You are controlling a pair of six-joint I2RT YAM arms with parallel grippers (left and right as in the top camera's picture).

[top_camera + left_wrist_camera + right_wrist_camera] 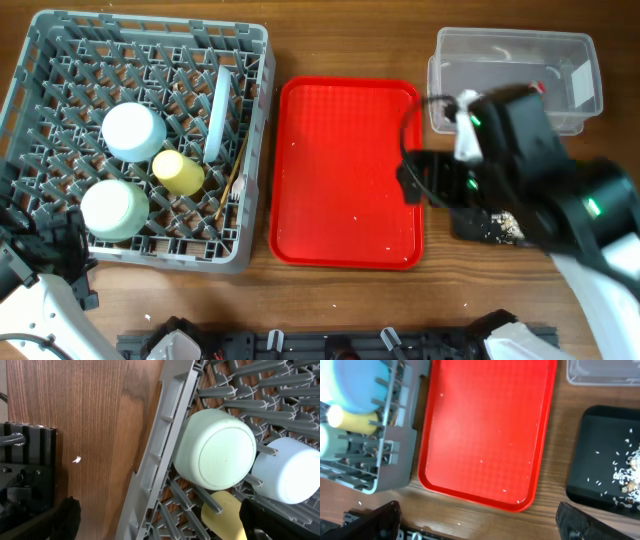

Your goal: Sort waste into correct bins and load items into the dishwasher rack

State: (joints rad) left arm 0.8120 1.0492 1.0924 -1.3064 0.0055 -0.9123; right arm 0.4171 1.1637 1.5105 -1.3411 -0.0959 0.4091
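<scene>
Dishwasher rack, the large square grey plastic crate with upright pegs, sits at your left side of the table. It holds the upside-down pale green bowl, small white bowl, small yellow cup, the round plate on edge and thin wooden chopsticks. Your left gripper hangs over its rim, jaws spread, empty. Your right gripper, also spread and empty, hovers at the red serving tray's edge, beside the shallow black rectangular tray with rice-like scraps.
</scene>
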